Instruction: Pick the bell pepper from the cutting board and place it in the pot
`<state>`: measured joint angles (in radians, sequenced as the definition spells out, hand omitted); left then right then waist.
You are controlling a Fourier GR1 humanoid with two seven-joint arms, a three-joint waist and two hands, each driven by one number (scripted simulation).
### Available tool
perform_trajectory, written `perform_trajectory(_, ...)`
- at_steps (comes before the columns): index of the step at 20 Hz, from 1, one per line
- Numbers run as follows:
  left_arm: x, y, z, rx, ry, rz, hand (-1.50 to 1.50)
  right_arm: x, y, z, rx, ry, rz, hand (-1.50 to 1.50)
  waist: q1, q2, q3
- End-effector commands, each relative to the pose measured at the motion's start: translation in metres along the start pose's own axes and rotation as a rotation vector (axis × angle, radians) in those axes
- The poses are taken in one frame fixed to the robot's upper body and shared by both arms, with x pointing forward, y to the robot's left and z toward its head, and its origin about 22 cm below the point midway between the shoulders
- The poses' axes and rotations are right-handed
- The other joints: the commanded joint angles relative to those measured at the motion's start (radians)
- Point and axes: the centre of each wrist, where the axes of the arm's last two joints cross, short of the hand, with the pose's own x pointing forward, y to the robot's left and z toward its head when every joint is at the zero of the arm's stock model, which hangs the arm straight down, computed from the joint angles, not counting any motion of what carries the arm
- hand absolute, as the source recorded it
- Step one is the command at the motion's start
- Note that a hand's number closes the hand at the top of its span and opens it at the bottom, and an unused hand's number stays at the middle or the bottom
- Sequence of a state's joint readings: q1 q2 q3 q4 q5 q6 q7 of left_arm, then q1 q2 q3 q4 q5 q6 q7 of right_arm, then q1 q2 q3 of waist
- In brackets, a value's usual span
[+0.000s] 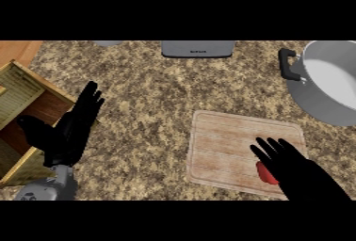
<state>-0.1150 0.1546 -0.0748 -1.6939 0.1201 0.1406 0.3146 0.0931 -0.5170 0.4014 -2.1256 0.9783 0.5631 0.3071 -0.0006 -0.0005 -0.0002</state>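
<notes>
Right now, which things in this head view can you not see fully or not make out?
- Bell pepper: mostly hidden under the right hand; only a red sliver shows.
- Whether the fingers touch it: cannot tell.
- Pot: cut off by the right edge.
- Grey appliance: cut off at the top; its label is too small.
- Open drawer: partly behind the left hand.

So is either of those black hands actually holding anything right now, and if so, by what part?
Nothing is clearly held. The right hand lies over the red bell pepper on the cutting board, fingers straight. The left hand is open and holds nothing.
</notes>
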Motion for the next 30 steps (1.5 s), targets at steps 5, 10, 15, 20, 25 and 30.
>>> perform_trajectory(5, -0.002, 0.008, -0.008, -0.001, 0.007, -0.012, 0.00, 0.002, 0.027, -0.027, 0.037, 0.046, 0.050, -1.50, 0.000, 0.001, 0.000)
perform_trajectory(10, 0.005, 0.000, 0.019, -0.016, 0.001, 0.000, 0.00, 0.008, 0.048, -0.048, 0.090, 0.060, 0.124, -1.50, 0.006, 0.000, 0.000)
perform_trajectory(15, 0.001, 0.005, -0.001, -0.005, 0.001, -0.006, 0.00, 0.002, 0.044, -0.044, 0.085, 0.131, 0.152, -1.50, 0.000, 0.000, 0.000)
perform_trajectory(20, -0.010, 0.004, 0.003, -0.013, -0.005, 0.022, 0.00, -0.005, 0.055, -0.056, 0.115, 0.130, 0.154, -1.50, 0.001, 0.000, 0.000)
perform_trajectory(25, -0.004, 0.004, -0.006, -0.013, 0.009, 0.014, 0.00, -0.016, 0.066, -0.070, 0.141, 0.126, 0.112, -1.50, 0.000, 0.000, 0.000)
perform_trajectory(30, -0.005, 0.002, 0.004, -0.002, 0.007, 0.009, 0.00, -0.008, 0.061, -0.055, 0.069, -0.042, 0.109, 1.50, 0.000, 0.000, 0.000)
